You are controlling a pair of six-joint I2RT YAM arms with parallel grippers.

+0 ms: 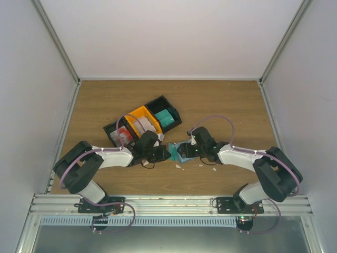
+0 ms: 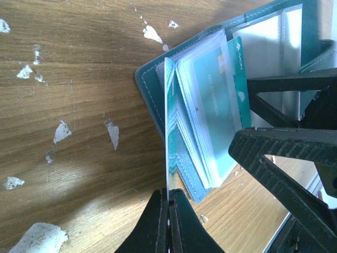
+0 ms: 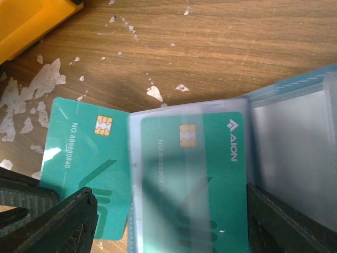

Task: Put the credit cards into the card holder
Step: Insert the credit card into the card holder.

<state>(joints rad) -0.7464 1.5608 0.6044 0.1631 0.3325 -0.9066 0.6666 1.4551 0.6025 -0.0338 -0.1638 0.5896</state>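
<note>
The blue-teal card holder (image 1: 179,152) lies open on the wood between both arms, its clear sleeves fanned up (image 2: 202,132). My left gripper (image 2: 169,194) is shut on a teal chip credit card (image 2: 167,132), seen edge-on and standing against the holder's left cover. The right wrist view shows that card (image 3: 79,153) flat-on, beside the sleeves. A second teal card (image 3: 210,174) sits inside a clear sleeve. My right gripper (image 3: 171,211) is open, one finger on each side of the sleeve stack, and grips nothing.
A row of small bins stands behind the left gripper: a yellow one (image 1: 143,118), a black one with a bright teal stack (image 1: 166,118) and a black one with red items (image 1: 124,134). Tiny white scraps (image 2: 62,132) litter the wood. Walls enclose the table.
</note>
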